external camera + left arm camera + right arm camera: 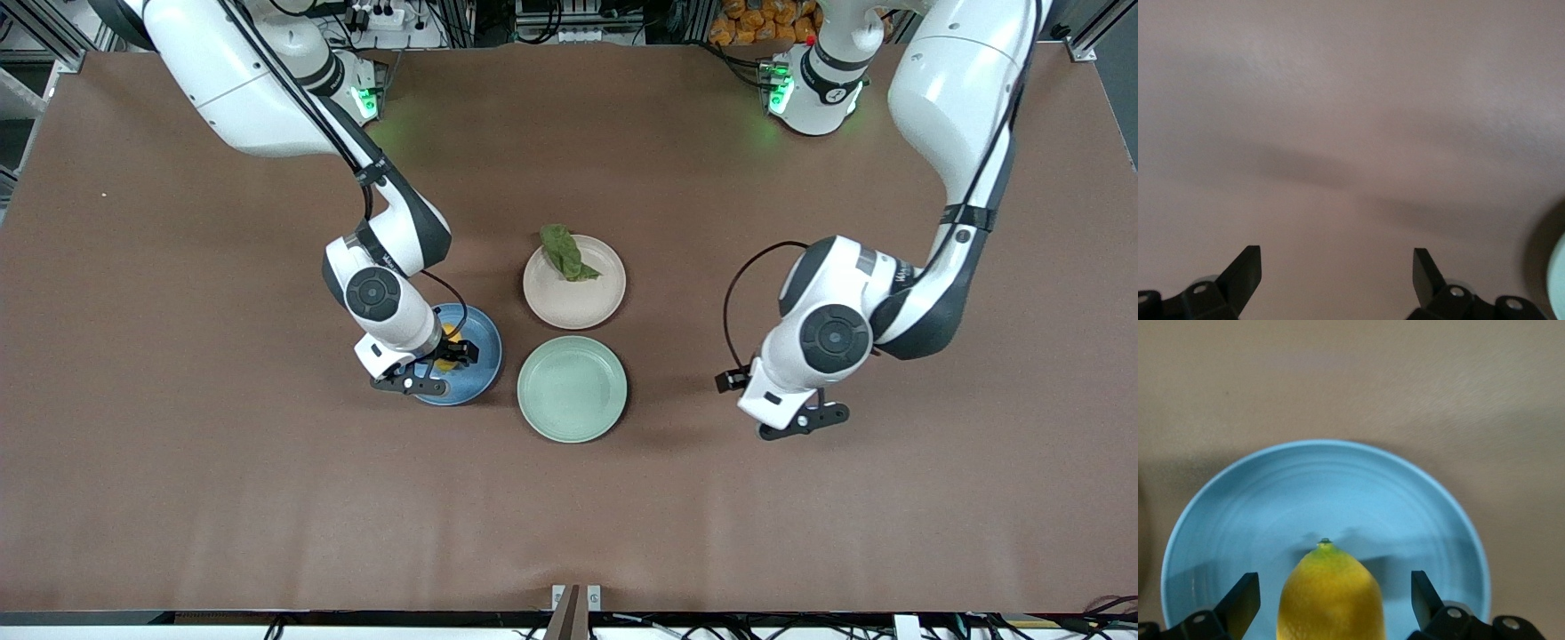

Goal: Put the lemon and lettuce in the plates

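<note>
Fingers (1245, 600) wide apart around lemon (1330, 597)

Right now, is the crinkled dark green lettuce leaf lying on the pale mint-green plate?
No, the lettuce leaf lies on the pale beige-pink plate; the mint-green plate holds nothing.

arms: white shells, dark grey joints; cables: black; fingers (1245, 600): black; bases: green lights

Left gripper (1337, 273): hovering over the bare table (1351, 100), fingers spread.
Mint-green plate (1559, 277): edge showing.
</note>
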You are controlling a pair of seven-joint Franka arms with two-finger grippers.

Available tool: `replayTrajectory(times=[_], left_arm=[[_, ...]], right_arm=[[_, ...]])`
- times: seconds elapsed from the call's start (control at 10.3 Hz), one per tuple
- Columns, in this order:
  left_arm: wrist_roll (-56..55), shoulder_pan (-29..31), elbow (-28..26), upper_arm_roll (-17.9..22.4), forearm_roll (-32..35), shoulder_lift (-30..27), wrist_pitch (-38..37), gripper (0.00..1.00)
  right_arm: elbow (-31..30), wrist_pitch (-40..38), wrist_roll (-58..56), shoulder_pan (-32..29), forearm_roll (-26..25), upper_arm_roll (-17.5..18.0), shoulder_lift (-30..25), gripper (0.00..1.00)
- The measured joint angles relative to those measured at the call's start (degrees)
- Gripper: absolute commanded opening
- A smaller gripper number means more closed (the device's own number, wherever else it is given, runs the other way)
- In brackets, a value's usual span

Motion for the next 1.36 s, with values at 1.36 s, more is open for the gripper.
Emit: replayTrajectory(times=[1.36], left_arm=[[29.14, -4.22, -22.26, 17.56, -11.77, -21.07, 3.8, 1.0]], right_arm=[[12.29, -29.31, -26.9, -10.76, 1.55, -11.67, -13.68, 1.0]])
